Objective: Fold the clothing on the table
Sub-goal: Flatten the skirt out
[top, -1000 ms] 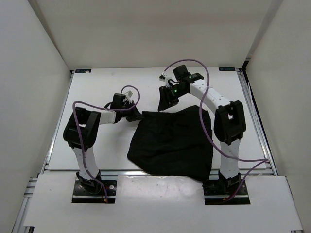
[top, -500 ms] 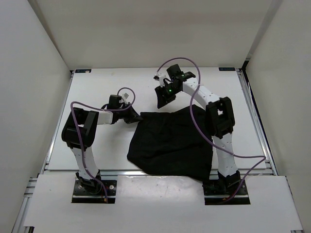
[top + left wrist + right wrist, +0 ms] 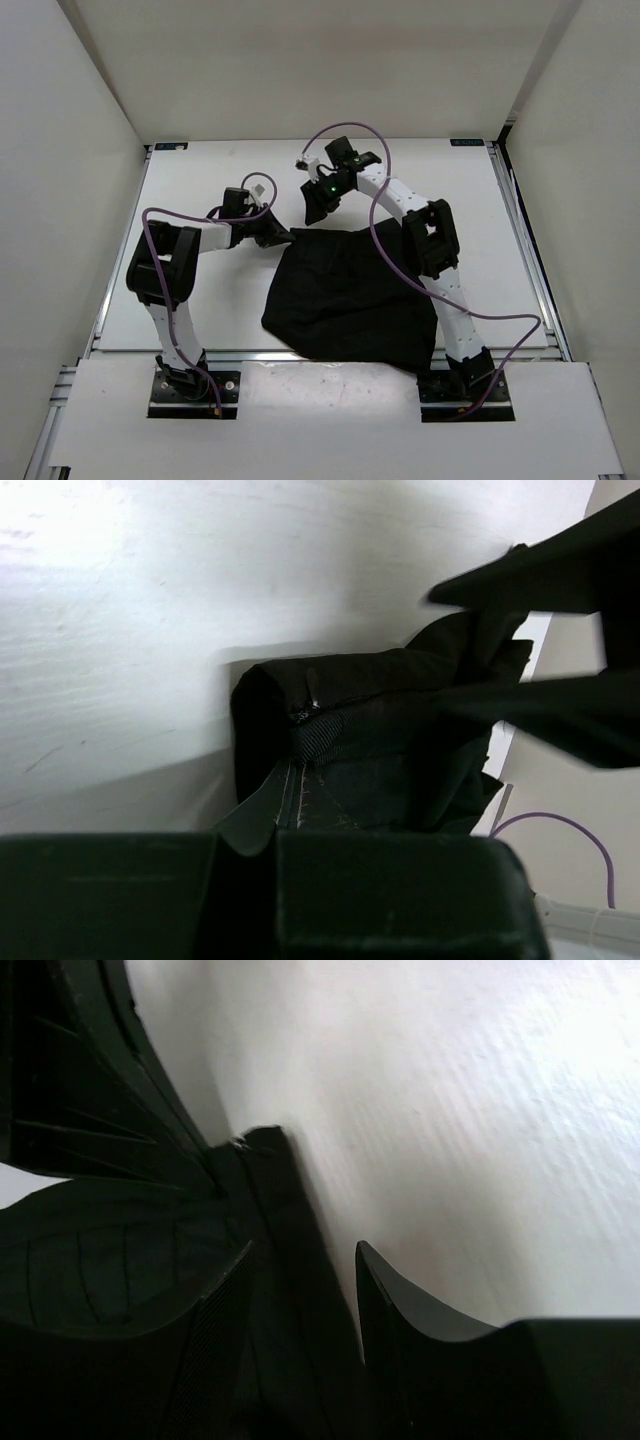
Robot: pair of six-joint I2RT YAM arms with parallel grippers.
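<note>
Two claws meet at the far-left corner of the clothing point(image 3: 350, 295). The left claw point(image 3: 272, 233) is clamped on that corner — its wrist view shows a seamed edge running into the closed jaws. The right claw point(image 3: 313, 207) hangs just beside it with jaws apart. Cloth seems to lie between its fingertips point(image 3: 400, 1300), though that view is too dark to be sure. The rest of the clothing lies rumpled on the table point(image 3: 200, 190) toward the near edge.

Two things could go wrong. With the claws this close, the right one could nip the left claw's fingers — or catch a single layer, so the fold drags skewed.
</note>
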